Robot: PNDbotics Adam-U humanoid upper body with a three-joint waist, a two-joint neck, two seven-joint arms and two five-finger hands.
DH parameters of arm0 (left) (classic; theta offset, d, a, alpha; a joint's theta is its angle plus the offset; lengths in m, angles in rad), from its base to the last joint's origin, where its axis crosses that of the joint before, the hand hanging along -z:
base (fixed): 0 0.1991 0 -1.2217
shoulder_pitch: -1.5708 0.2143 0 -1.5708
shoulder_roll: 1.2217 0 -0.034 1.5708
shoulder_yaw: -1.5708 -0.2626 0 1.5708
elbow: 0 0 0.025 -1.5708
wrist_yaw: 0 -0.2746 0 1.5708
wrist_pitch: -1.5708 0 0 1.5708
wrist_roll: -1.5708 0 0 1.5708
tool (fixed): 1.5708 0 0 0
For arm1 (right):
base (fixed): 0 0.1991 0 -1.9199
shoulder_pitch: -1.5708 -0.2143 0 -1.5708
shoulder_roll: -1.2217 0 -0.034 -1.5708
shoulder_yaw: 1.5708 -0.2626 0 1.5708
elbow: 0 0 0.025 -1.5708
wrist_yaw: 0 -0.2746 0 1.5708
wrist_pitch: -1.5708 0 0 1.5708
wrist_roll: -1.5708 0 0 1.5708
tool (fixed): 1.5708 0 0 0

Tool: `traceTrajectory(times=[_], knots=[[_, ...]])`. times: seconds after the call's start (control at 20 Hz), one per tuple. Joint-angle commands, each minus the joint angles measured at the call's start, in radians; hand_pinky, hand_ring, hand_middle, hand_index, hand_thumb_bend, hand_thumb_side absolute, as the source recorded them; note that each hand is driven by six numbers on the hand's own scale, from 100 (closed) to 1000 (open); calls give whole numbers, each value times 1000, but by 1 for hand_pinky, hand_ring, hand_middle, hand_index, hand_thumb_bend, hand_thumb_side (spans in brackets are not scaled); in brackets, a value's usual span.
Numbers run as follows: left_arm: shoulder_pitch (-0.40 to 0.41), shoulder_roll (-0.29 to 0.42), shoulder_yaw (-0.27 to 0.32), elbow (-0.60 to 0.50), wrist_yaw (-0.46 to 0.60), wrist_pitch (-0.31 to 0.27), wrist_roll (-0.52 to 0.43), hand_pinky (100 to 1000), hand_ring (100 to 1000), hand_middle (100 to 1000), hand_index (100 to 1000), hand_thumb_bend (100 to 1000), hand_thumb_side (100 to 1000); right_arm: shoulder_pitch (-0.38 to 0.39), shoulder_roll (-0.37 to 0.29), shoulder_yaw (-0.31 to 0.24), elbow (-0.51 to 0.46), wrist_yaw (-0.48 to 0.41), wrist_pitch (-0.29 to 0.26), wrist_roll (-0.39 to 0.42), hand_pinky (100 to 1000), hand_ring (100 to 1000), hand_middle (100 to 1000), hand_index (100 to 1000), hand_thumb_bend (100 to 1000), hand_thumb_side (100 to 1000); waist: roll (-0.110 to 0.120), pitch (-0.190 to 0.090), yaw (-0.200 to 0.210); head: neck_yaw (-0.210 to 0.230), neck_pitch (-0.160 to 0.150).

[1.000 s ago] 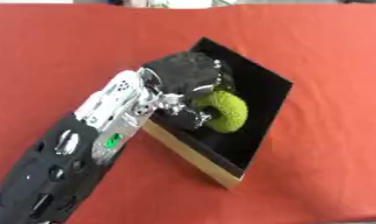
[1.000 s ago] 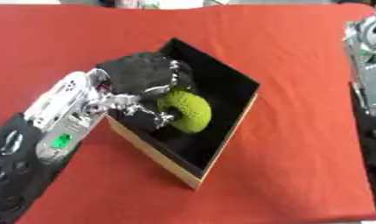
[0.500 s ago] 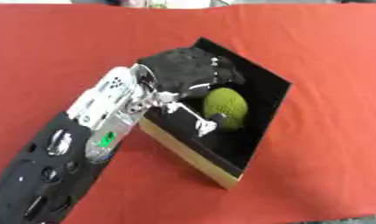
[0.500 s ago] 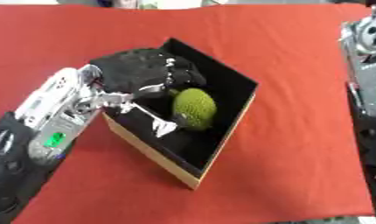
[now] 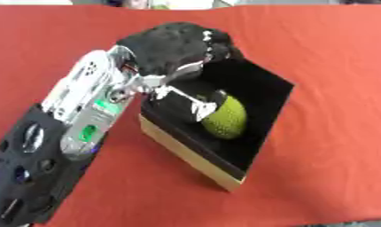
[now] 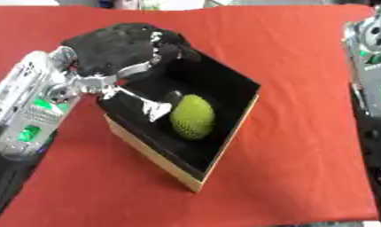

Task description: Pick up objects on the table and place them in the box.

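A black-lined cardboard box sits askew on the red table. Inside it, near the middle, lies a green bumpy ball. My left hand, black with silver parts, hovers over the box's far left corner with its fingers relaxed and holding nothing. A silver thumb points down toward the ball but stays apart from it. Of my right arm only the silver forearm shows, at the right edge of the right eye view. Its hand is out of sight.
A red cloth covers the table around the box. My left forearm crosses the lower left, reaching up to the box's left side. Pale things line the far edge at the top.
My left hand let go of the green ball, which now lies in the box. The hand lifted and drew back toward the box's far left corner.
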Motion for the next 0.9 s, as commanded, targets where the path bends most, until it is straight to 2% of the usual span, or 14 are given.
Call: traceTrajectory(times=[0.05,0.35,0.6,0.7,0.9], knots=[[5,64,63,-71,34,34,29,767,741,740,833,100,417,-2,-26,-21,-20,10,-1,-13,706,645,521,653,100,706,-8,-30,13,-22,10],[52,181,210,-218,125,125,119,762,744,746,820,100,396,1,-34,-20,-20,15,-3,-17,706,645,521,653,100,706,-10,-30,34,-36,12],[109,249,338,-345,204,204,198,767,756,761,814,100,443,-4,-40,-20,-20,17,-8,-16,707,646,523,654,100,704,-16,-28,39,-33,13],[119,269,392,-366,237,237,231,766,757,764,813,100,438,-8,-43,-19,-20,18,-9,-13,708,645,523,654,100,704,-19,-27,37,-27,11],[145,353,499,-372,303,303,297,776,768,776,818,105,425,-11,-48,-18,-20,19,-11,-12,707,645,523,654,100,704,-26,-22,37,-26,4]])
